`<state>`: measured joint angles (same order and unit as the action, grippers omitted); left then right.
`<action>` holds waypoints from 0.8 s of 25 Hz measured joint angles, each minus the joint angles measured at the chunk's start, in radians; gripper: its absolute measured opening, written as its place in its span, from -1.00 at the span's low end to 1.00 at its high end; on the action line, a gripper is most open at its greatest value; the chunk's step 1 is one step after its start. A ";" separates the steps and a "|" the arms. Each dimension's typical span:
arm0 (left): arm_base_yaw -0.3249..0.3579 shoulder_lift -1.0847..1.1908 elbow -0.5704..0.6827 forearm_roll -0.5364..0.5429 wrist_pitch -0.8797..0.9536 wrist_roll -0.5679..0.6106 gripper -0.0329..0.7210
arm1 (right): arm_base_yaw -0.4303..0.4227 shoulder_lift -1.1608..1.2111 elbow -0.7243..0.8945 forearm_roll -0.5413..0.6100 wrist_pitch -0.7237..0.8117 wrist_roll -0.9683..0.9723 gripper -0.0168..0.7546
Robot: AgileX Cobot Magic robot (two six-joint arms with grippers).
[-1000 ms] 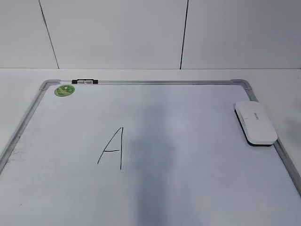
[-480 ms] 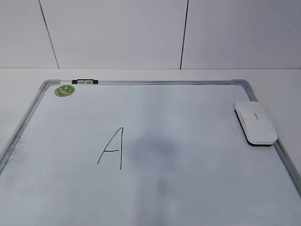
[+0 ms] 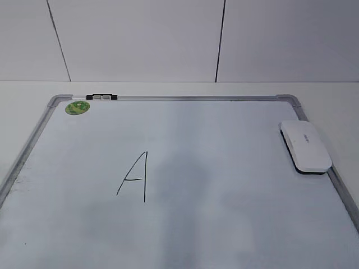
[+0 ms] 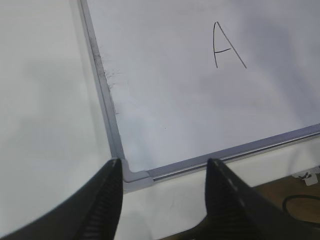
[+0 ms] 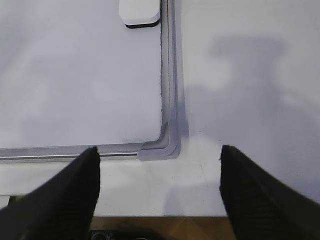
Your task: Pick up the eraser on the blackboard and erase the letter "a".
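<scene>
Eraser [image 3: 305, 146] shows fully only in exterior view.

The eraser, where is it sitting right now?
In the exterior view the eraser lies on the blackboard's right edge, near its far right corner, untouched.

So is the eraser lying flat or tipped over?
Flat. The eraser rests white side up on the blackboard, dark felt underneath, beside the right frame.
</scene>
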<state>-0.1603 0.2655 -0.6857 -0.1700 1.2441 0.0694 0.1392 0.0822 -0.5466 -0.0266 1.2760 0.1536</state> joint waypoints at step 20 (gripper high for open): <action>0.000 -0.017 0.166 0.041 -0.146 0.010 0.12 | 0.000 -0.043 0.043 -0.078 -0.115 -0.046 0.58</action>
<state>-0.1603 0.2486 -0.5193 -0.1286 1.0978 0.0794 0.1392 0.0396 -0.5038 -0.1042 1.1612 0.1076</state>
